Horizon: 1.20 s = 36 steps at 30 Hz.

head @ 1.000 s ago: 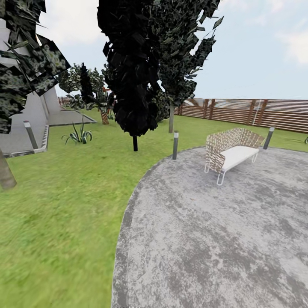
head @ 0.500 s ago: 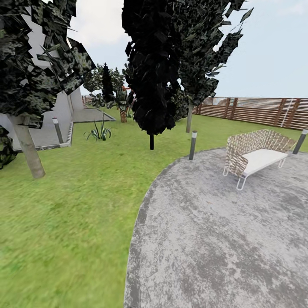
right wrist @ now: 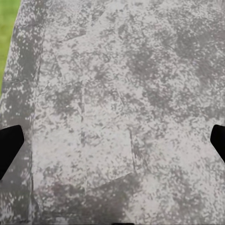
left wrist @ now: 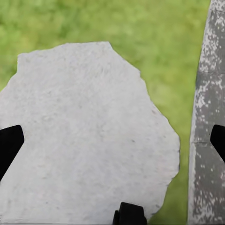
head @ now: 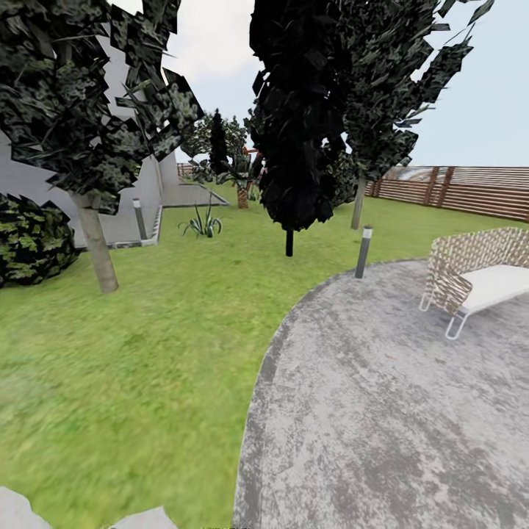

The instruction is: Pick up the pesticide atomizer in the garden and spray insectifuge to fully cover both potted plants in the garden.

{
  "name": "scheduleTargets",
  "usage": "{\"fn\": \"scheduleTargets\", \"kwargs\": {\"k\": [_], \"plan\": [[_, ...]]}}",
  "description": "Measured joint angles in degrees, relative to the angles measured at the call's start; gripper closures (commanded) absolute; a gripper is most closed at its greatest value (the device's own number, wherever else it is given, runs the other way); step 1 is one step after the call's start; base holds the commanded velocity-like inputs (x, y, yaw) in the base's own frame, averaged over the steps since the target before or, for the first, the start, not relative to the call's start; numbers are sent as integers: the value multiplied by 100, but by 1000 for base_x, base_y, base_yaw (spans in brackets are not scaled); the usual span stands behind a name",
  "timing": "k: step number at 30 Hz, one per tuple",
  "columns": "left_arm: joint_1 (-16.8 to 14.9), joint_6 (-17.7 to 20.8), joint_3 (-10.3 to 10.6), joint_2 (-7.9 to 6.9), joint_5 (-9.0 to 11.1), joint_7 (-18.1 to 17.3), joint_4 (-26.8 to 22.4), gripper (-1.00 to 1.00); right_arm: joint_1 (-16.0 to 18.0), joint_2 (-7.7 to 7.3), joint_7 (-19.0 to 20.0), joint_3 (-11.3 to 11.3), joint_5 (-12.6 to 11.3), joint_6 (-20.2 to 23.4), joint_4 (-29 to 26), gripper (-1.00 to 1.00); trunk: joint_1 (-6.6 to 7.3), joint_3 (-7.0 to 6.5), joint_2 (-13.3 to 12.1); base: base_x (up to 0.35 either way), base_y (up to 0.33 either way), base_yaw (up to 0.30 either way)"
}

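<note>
Two grippers, both w/ jaws spread wide and nothing between them: left gripper (left wrist: pixel 112 140) hangs over a pale irregular stepping stone (left wrist: pixel 89 136) set in the grass, w/ the patio edge just beside it; right gripper (right wrist: pixel 112 140) hangs over bare mottled patio stone. Only black fingertips (left wrist: pixel 9 143) show at the frame edges.

Garden around: green lawn (head: pixel 132 353) on the left of head view, round grey stone patio (head: pixel 389 411) on the right, its curved rim running up the middle. Brown slatted fence (head: pixel 470 191) along the far right.

Other things: wicker bench (head: pixel 477 283) w/ white cushion on the patio's far right part, cut off by the frame edge. Short bollard light (head: pixel 363 252) at the patio's far rim, another bollard (head: pixel 137 218) by the grey paved strip near the building wall (head: pixel 44 184). Dark columnar tree (head: pixel 301 110) on the lawn just beyond the patio, a lighter tree (head: pixel 397 81) behind it, a leafy tree (head: pixel 88 110) at near left w/ a dark shrub (head: pixel 29 239) beside it. Spiky agave (head: pixel 202 224) on the lawn farther back, near the paved strip.
</note>
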<state>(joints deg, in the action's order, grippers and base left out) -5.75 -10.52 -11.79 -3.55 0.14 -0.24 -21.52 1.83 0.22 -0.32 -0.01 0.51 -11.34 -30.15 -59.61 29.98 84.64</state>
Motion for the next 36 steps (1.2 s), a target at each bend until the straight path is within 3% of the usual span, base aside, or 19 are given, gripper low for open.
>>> {"fn": "scheduleTargets", "kwargs": {"k": [36], "plan": [[0,0,-84,-41,47,0,0,-100,0,22,0,22,13,8,60,-100,-791,647,1444,0,0,282]]}}
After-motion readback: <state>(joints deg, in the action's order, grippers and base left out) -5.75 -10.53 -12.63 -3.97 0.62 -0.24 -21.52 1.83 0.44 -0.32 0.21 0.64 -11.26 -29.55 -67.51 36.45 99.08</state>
